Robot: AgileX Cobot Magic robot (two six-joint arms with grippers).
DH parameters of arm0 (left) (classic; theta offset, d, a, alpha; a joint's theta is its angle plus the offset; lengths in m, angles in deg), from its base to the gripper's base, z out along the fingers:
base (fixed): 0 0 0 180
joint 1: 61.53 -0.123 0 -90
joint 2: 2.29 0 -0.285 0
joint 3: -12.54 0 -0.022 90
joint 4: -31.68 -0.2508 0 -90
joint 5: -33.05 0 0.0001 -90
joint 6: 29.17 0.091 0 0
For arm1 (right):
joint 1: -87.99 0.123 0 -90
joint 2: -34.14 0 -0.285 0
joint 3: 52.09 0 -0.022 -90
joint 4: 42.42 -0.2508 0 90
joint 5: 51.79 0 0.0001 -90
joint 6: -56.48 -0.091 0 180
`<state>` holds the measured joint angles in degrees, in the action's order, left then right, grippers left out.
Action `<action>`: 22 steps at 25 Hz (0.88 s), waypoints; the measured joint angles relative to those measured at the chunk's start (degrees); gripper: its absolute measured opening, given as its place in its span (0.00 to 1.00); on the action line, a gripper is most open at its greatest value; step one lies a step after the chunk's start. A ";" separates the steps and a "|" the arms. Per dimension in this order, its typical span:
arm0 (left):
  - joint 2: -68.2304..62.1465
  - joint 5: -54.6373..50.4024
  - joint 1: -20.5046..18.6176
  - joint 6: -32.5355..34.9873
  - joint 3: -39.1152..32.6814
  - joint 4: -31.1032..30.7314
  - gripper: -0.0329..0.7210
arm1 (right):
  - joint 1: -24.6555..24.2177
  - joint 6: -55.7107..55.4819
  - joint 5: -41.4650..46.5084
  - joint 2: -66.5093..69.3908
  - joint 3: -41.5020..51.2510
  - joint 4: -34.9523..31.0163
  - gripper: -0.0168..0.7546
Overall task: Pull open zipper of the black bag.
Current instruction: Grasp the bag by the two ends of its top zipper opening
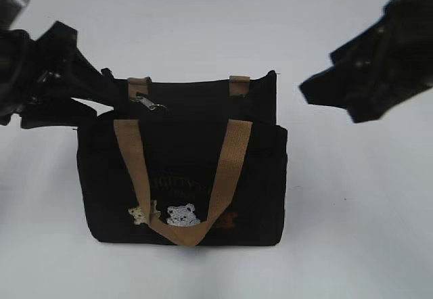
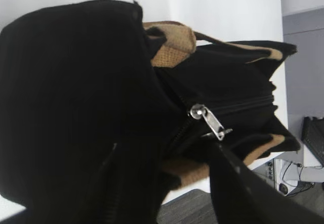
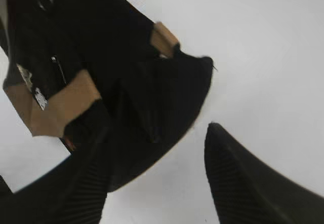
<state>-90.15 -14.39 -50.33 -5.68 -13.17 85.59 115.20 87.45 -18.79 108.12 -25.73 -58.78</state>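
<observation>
The black bag point(image 1: 183, 177) stands upright mid-table, its tan handle and bear patches facing the exterior camera. The zipper's silver pull tab point(image 1: 150, 101) lies near the left end of the top. In the left wrist view the pull tab point(image 2: 210, 122) rests just off the tip of one finger point(image 2: 238, 183), and the zip line point(image 2: 248, 104) beyond it looks shut. My left gripper point(image 1: 111, 103) is at the bag's top left corner with its jaws apart, holding nothing. My right gripper point(image 1: 328, 99) hangs open in the air to the right of the bag point(image 3: 152, 82), with white table between its fingers point(image 3: 243, 183).
The white table point(image 1: 352, 231) surrounds the bag on all sides. The tan rear handle tabs point(image 1: 239, 84) stick up along the bag's back edge. Past the table edge, the left wrist view shows grey floor point(image 2: 187, 209) and cables.
</observation>
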 joint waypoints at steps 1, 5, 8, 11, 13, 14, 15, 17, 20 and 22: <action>-1.59 0.29 0.42 0.00 0.76 -0.26 0.59 | 1.35 0.54 0.00 2.79 -2.05 0.00 0.60; -7.09 1.30 0.70 0.16 3.41 -1.15 0.50 | 5.25 2.70 0.00 12.04 -10.10 -0.05 0.60; -8.47 2.04 0.91 0.79 4.48 -1.15 0.33 | 7.57 4.77 -0.06 18.24 -15.90 -0.05 0.60; -8.48 2.10 0.97 2.59 5.08 -1.15 0.13 | 9.25 6.07 -0.11 24.21 -21.15 -0.16 0.60; -8.48 2.04 0.97 3.00 5.08 -1.26 0.06 | 10.07 6.74 -0.11 27.47 -24.34 -0.16 0.59; -8.48 1.86 0.97 3.14 5.08 -1.28 0.05 | 10.51 6.95 -0.11 29.10 -25.52 -0.16 0.58; -8.48 1.63 0.97 3.26 5.08 -1.33 0.05 | 10.83 7.08 -0.05 30.32 -26.84 -0.16 0.57; -8.48 1.05 0.97 3.31 5.08 -1.33 0.04 | 11.40 7.29 0.06 32.80 -29.08 -0.16 0.54; -8.32 0.51 0.97 3.34 5.08 -1.40 0.04 | 12.48 7.49 1.73 34.67 -30.55 -0.16 0.50; -7.73 0.57 0.97 3.34 5.08 -1.72 0.04 | 13.59 7.60 2.73 34.85 -30.68 -0.16 0.47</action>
<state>-97.88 -13.83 -49.36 -2.34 -8.09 83.87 128.78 95.05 -16.05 142.97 -56.41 -58.94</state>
